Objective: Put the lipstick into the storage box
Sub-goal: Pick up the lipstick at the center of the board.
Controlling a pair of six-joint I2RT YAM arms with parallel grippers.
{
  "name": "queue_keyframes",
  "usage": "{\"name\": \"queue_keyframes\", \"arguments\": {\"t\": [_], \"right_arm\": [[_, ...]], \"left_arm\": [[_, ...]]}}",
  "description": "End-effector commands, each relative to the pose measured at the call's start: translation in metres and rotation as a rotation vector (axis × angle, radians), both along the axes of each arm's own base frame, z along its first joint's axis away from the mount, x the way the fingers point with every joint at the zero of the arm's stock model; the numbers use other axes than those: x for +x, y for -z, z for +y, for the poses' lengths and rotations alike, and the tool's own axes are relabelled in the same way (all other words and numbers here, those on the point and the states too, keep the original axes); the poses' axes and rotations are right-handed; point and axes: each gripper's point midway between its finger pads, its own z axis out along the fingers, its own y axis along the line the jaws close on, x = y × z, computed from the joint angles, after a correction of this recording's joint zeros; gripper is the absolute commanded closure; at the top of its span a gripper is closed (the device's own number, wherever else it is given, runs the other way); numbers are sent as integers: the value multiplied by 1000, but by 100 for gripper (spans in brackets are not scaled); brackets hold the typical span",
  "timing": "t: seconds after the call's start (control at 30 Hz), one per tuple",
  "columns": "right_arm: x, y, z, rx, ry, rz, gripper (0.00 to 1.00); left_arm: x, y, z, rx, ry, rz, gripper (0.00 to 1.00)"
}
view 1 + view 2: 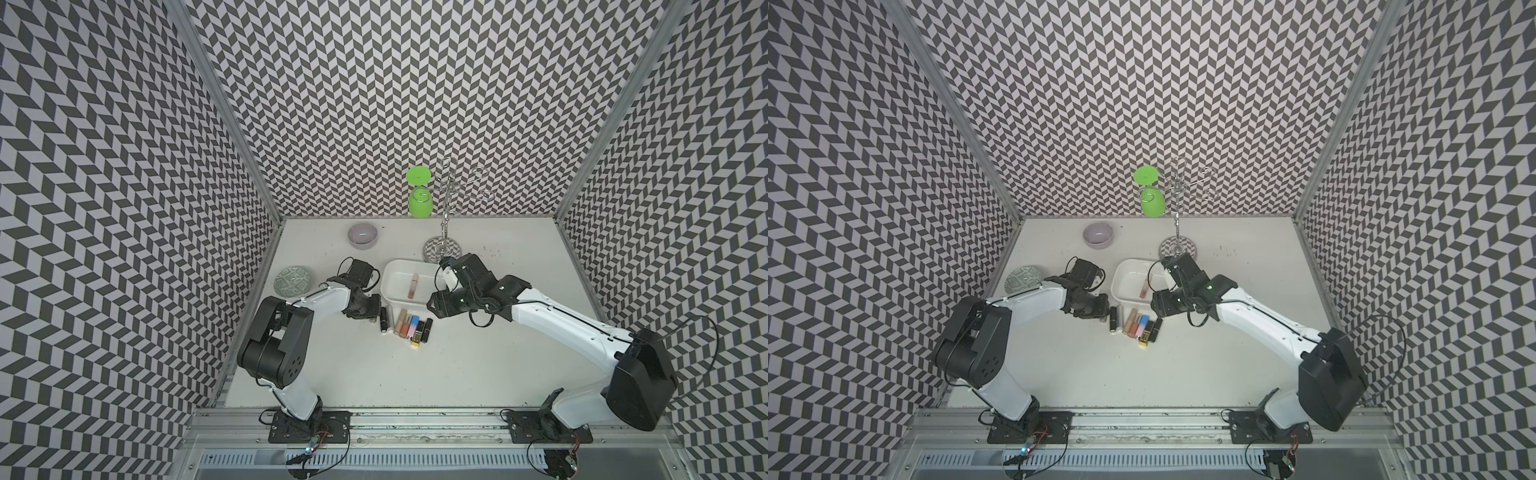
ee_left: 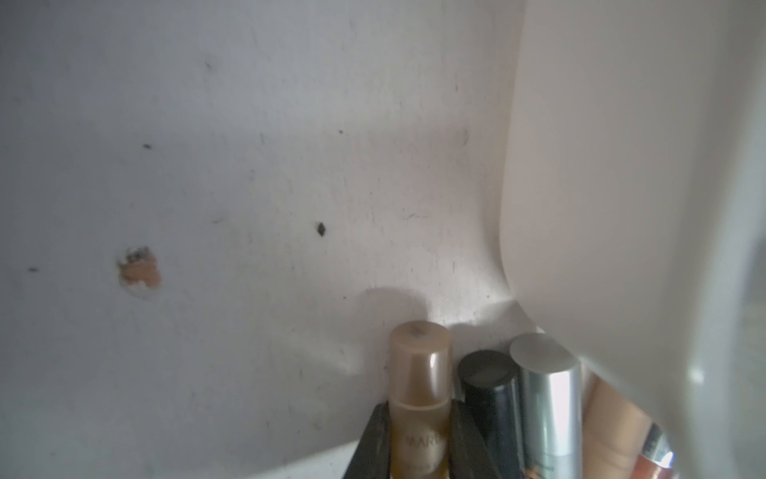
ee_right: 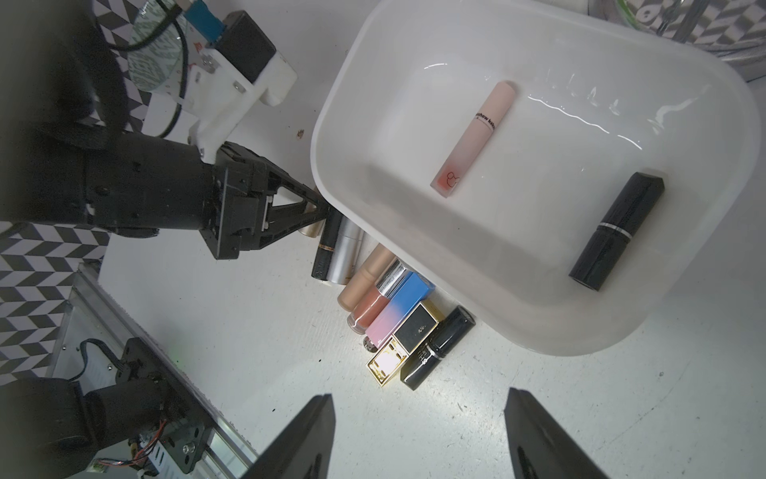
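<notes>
The left gripper [image 2: 419, 419] is pinched on the tan-capped lipstick [image 2: 420, 365], end tube of the row [image 1: 409, 326] on the table [image 1: 415, 374], its long axis pointing at the storage box [image 3: 356, 62] corner, a black tube [image 2: 489, 385] just beside. The box wall rises close ahead to the robot's right, so I judge a lift comes first; the right gripper [image 3: 418, 398] hangs spread and empty, farther off
</notes>
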Motion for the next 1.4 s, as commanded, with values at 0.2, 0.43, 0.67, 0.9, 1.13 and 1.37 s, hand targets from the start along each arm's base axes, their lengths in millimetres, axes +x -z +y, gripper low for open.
{"name": "queue_keyframes", "arguments": {"t": [0.2,0.43,0.67,0.9,1.13,1.37], "right_arm": [[6,-19,8,63,-28,-47,30],[6,-51,30,197,-101,-58,30],[13,-117,37,423,-156,-96,30],[17,-198,11,640,-160,-221,30],[6,-241,9,732,-229,-233,29],[-1,-250,9,764,-247,-221,30]], "left_arm": [[-11,-12,18,-32,-32,30,84],[2,-72,22,-206,-83,-96,84],[19,-169,-17,-534,-7,-314,82],[0,-267,-76,-889,295,-496,79],[-45,-320,-122,-1041,593,-563,80],[-64,-350,-131,-1111,696,-586,81]]}}
